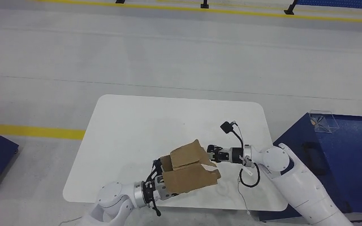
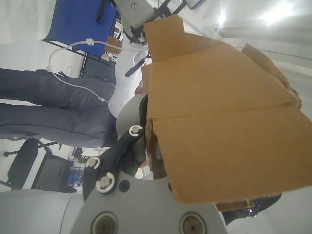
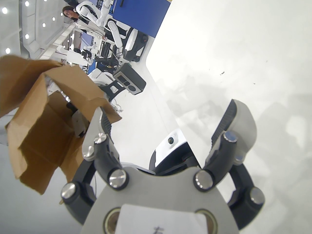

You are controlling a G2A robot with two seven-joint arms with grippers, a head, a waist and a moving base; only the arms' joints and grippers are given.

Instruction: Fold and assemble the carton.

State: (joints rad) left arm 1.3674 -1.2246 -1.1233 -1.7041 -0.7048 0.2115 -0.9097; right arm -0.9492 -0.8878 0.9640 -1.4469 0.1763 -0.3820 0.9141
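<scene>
The brown carton (image 1: 189, 166) is held above the near edge of the white table (image 1: 141, 124), partly unfolded with flaps loose. My left gripper (image 1: 160, 179) is shut on its near-left end; in the left wrist view one finger (image 2: 136, 115) presses against the carton (image 2: 219, 122), which hides the other finger. My right gripper (image 1: 210, 153) is at the carton's right side, open. In the right wrist view the right gripper (image 3: 168, 118) has wide-spread fingers, one fingertip (image 3: 102, 120) touching the edge of a flap of the open carton (image 3: 48, 122).
The bare tabletop (image 3: 243, 37) stretches beyond the grippers. A blue stand (image 1: 334, 141) with a clear container (image 1: 323, 120) is right of the table. A cable (image 1: 249, 175) loops from the right arm's wrist.
</scene>
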